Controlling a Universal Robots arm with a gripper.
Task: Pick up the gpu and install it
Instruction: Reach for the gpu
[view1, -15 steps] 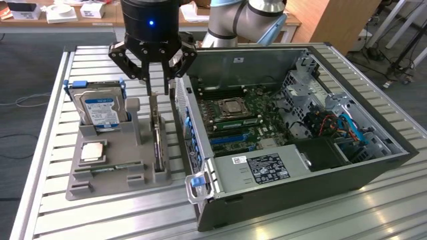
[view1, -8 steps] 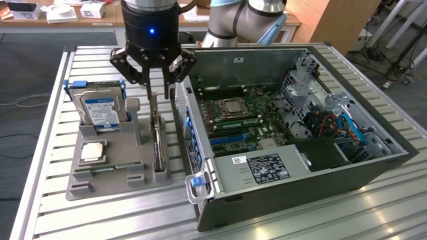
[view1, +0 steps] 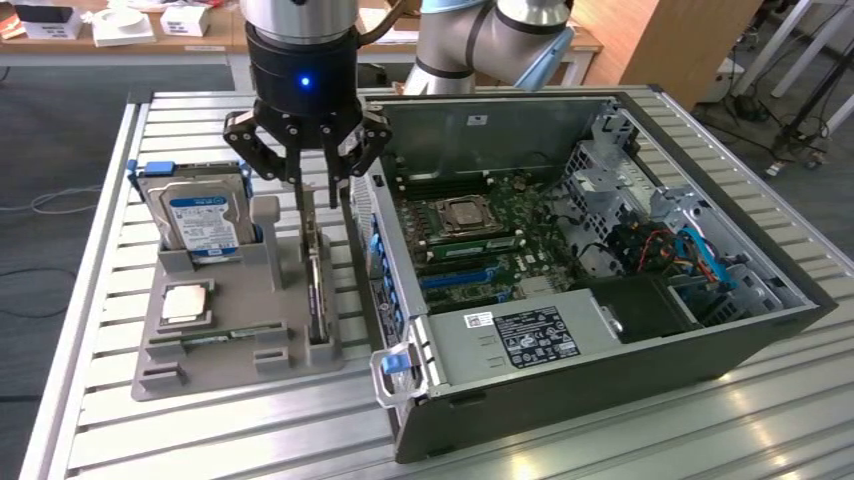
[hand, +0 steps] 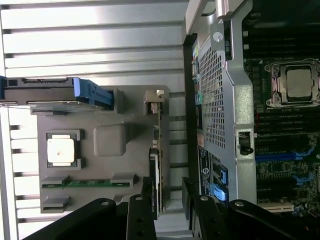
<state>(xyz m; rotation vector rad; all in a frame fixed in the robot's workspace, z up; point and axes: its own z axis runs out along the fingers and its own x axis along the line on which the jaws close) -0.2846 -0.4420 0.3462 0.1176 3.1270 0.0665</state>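
On a slatted aluminium table (view1: 561, 450), the black two-fingered gripper (view1: 310, 165) hangs, jaws apart, over the thin dark gpu card (view1: 316, 290) standing on edge in a grey plastic holder (view1: 200, 375) just beside the open black computer case (view1: 641, 370).

No text readable, hard drive label (view1: 200, 215), power supply label (view1: 534, 337), both illegible

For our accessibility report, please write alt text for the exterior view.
A robot gripper, jaws open, hangs right above a graphics card standing on edge in a grey holder, beside an open computer case. A hard drive stands in the same holder.
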